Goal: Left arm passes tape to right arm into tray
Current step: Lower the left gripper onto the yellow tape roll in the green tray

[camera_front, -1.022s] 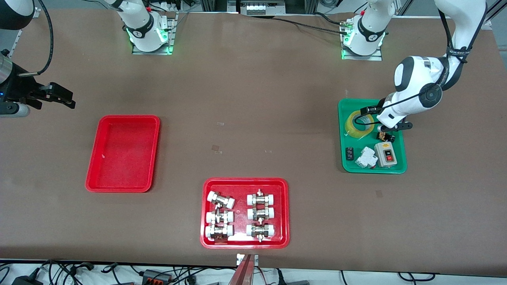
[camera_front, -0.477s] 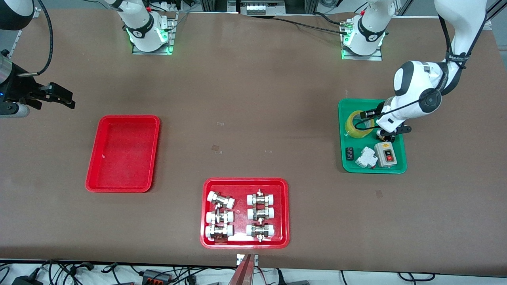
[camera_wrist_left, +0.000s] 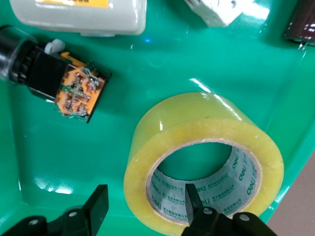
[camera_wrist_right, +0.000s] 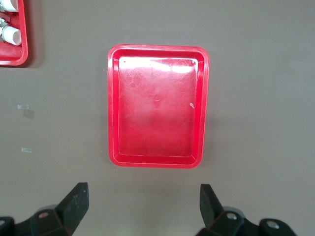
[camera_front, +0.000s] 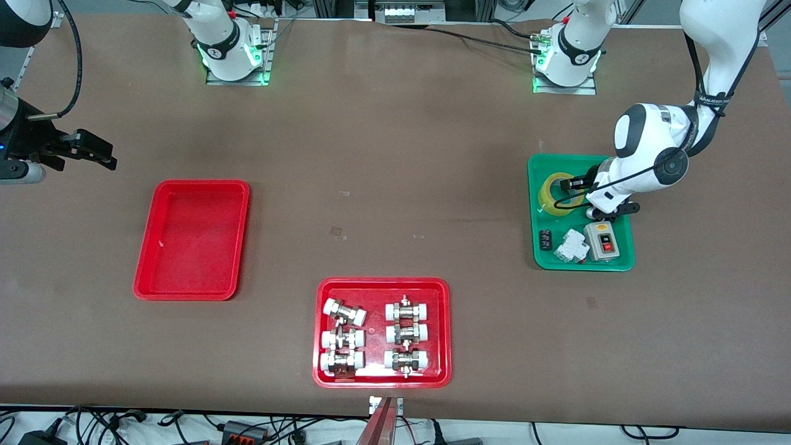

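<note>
Nearest you, a red tray of fittings (camera_front: pixel 382 332) holds white-capped metal pieces; their detail is too small to make out. Farther off, toward the right arm's end, the plain red tray (camera_front: pixel 192 239) lies bare. Your right gripper (camera_wrist_right: pixel 142 206) waits above the table near it, fingers spread wide, holding nothing. Toward the left arm's end, the tape (camera_wrist_left: pixel 203 163) lies flat in the green tray (camera_front: pixel 581 212). Your left gripper (camera_wrist_left: pixel 145 204) straddles the roll's wall, one finger inside the core, one outside, not clamped. "deli" is printed inside the core. A grey switch box (camera_front: pixel 602 240) is cut off in the left wrist view.
</note>
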You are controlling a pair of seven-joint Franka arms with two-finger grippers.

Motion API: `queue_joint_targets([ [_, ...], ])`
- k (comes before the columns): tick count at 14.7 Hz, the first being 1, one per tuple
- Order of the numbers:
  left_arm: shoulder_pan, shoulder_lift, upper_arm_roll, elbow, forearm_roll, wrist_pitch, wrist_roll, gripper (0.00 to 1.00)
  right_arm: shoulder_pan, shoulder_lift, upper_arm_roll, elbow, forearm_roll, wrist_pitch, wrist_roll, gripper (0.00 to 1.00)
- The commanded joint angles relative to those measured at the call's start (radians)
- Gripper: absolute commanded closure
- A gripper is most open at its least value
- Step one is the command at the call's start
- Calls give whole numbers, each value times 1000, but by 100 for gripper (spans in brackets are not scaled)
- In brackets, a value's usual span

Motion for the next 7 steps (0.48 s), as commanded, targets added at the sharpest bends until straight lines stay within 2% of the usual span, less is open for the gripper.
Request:
queue_joint_targets([
  [1, 14, 10, 0, 22, -1, -6, 8, 82, -17, -4, 12, 6, -2, -7, -14, 0],
  [3, 20, -11, -3, 22, 1, -41, 8, 98, -17, -4, 12, 6, -2, -7, -14, 0],
  [5, 20, -32, -6, 30, 1, -51, 17, 99, -17, -4, 12, 6, -1, -7, -14, 0],
  [7, 20, -87, -11, 58, 4, -75, 122, 99, -17, -4, 12, 6, -1, -7, -14, 0],
])
